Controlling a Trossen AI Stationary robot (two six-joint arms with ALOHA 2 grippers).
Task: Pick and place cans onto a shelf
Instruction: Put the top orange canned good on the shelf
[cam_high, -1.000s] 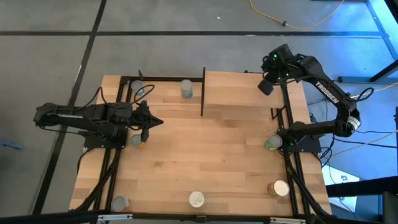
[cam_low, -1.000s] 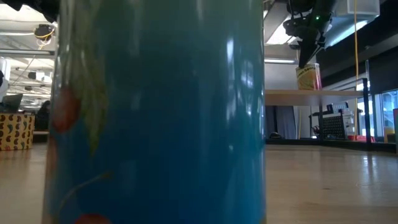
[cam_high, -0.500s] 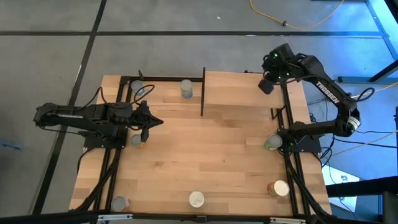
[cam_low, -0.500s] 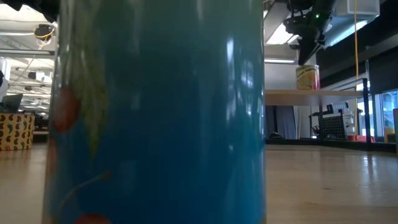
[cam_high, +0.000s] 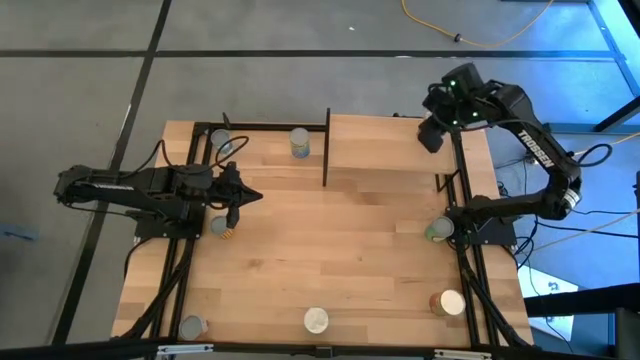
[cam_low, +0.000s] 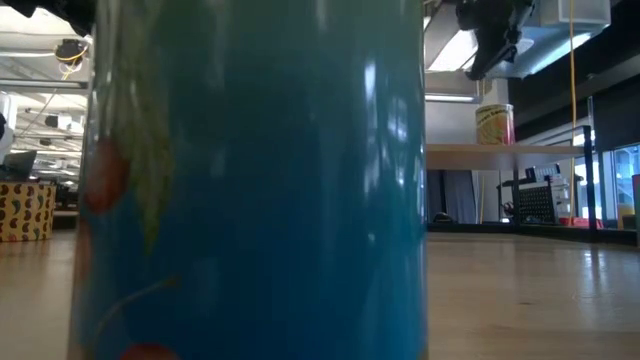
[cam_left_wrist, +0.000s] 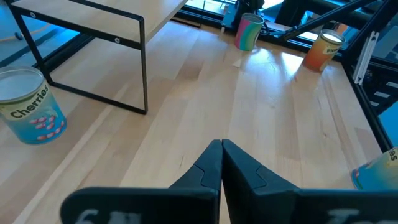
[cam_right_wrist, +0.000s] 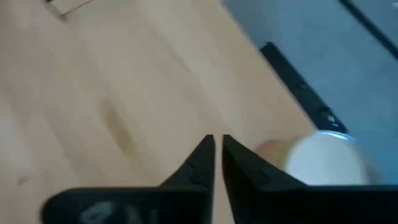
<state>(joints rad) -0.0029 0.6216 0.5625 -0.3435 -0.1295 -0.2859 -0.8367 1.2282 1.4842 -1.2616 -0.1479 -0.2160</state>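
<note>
Right gripper (cam_low: 478, 72) has lifted off the yellow-labelled tin can (cam_low: 494, 124) standing on the raised light-wood shelf (cam_low: 500, 150), fingers nearly together, holding nothing, 1 placement done.

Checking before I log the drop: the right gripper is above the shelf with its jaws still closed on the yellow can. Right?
Not quite. The right gripper is above the shelf, but it holds nothing: the low view shows the yellow can standing on the shelf, clear below the gripper. The right wrist view shows the jaws nearly shut and empty.
</note>
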